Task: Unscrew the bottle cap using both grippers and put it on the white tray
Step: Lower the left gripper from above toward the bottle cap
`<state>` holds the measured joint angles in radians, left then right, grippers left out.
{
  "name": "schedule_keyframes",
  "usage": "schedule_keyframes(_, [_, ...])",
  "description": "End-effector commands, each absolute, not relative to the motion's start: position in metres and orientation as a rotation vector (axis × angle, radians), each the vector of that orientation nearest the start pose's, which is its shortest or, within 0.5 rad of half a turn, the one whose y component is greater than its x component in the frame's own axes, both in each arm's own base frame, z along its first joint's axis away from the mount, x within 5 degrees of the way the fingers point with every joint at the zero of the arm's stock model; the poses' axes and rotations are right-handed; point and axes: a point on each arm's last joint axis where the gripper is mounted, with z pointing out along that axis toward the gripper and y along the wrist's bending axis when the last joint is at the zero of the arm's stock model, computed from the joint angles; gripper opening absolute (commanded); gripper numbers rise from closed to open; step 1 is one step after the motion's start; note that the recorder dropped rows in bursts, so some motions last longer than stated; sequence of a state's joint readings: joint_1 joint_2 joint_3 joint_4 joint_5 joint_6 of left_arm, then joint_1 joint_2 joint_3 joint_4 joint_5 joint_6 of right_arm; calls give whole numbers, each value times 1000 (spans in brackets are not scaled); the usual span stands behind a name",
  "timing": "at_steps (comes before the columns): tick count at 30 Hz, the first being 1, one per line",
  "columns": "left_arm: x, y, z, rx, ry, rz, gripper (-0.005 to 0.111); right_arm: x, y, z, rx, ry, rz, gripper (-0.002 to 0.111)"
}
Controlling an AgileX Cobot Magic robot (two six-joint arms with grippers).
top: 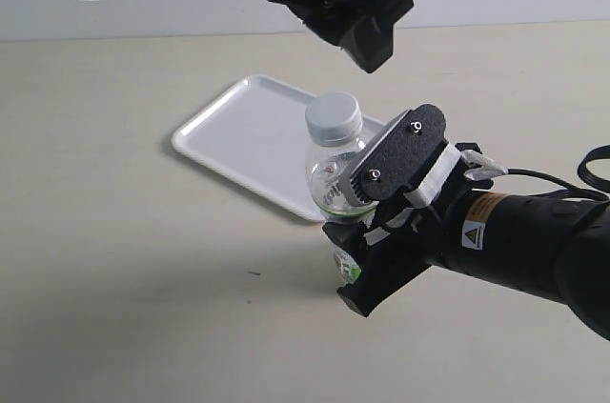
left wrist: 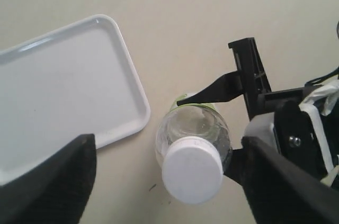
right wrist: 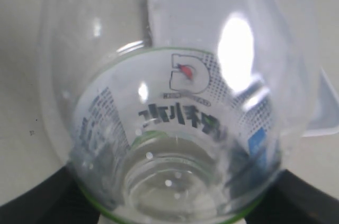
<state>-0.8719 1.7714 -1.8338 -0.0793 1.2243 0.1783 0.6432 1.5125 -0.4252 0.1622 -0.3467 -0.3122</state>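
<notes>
Exterior view: the white tray [top: 238, 131] lies at 10 o'clock of the bottle [top: 329, 170], near it. The bottle cap [top: 334, 117] sits on the neck, not yet off. Left gripper [left wrist: 168, 179] hangs at 12 o'clock over the cap, fingers spread wide, touching nothing. Right gripper [top: 351, 236], reaching in from 4 o'clock, is clamped on the bottle's body; the bottle leans a little.

Risks, as I judge them:
- The lean may make the left fingers close off-axis and skid on the cap.
- The soft-walled bottle may turn within the clamp rather than release its thread.
</notes>
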Motion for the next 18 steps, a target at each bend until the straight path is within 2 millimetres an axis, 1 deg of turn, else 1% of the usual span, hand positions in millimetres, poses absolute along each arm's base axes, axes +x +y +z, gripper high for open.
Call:
schedule_keyframes(1, [234, -295, 369, 1324, 2356, -369, 73, 200, 143, 149, -872, 2106, 198, 0])
schedule_keyframes(6, [232, -293, 349, 1353, 2416, -339, 73, 200, 143, 149, -872, 2106, 198, 0])
schedule_keyframes(9, [233, -293, 346, 1360, 2425, -333, 73, 200, 143, 149, -870, 2107, 199, 0])
schedule_keyframes(18, [233, -295, 343, 1363, 2433, -337, 73, 200, 143, 149, -870, 2107, 199, 0])
